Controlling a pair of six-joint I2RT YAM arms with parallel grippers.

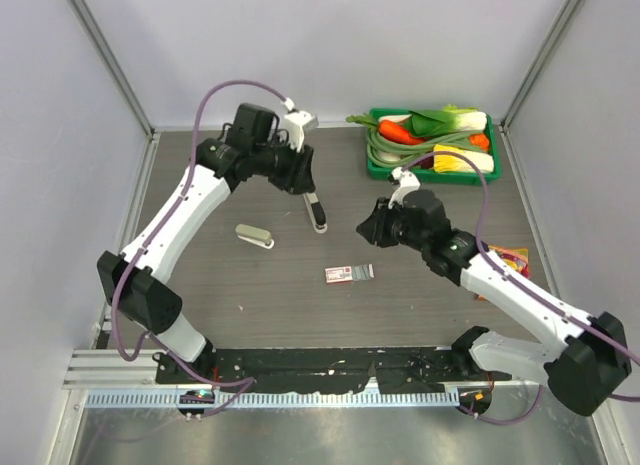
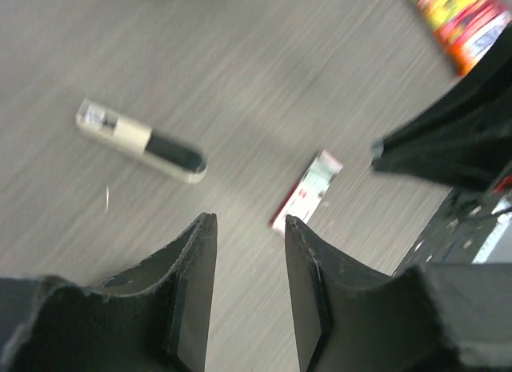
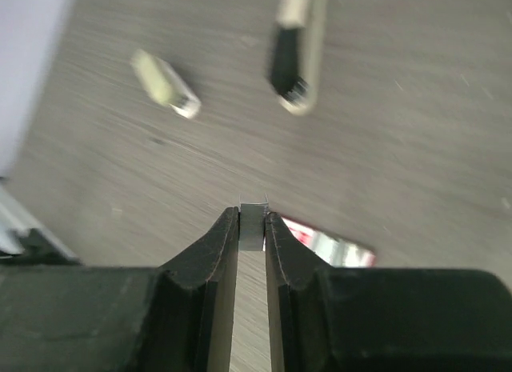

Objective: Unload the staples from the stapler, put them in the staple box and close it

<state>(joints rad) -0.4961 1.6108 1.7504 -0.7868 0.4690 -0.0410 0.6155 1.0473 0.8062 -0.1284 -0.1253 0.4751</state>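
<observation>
lot: table (image 1: 300,315), dark wood-grain, two arms over it.

1. stapler (image 2: 140,140) — lies flat on the table, free of both grippers. beige top at one end, a black stretch edged by the white base at the other. in the top view it sits near the table's middle, just in front of the left fingertips and between the two grippers. whether it is open or closed cannot be told.

2. staples (image 3: 253,228) — short silvery strip pinched between the right fingertips, off the table.

3. right gripper (image 3: 252,218) — jaws narrow, clamped on the staples. it hangs to the right of the stapler, apart from it.

4. left gripper (image 2: 250,224) — jaws parted to a moderate gap, bare table showing between the fingers. it is raised over the far half of the table.

5. pink-and-white box (image 1: 349,273) — flat on the table, nearer the arm bases than the stapler and apart from it. the right wrist view shows it below, beside one finger.

6. second small oblong piece (image 1: 255,235) — beige over white, lies left of the stapler, apart.

7. thin pale sliver (image 2: 106,198) — on the table near the stapler, too small to identify.

8. green tray (image 1: 420,177) — far right corner, holding vegetables (image 1: 440,123).

9. snack packet (image 1: 508,259) — red and yellow, partly under the right arm.
</observation>
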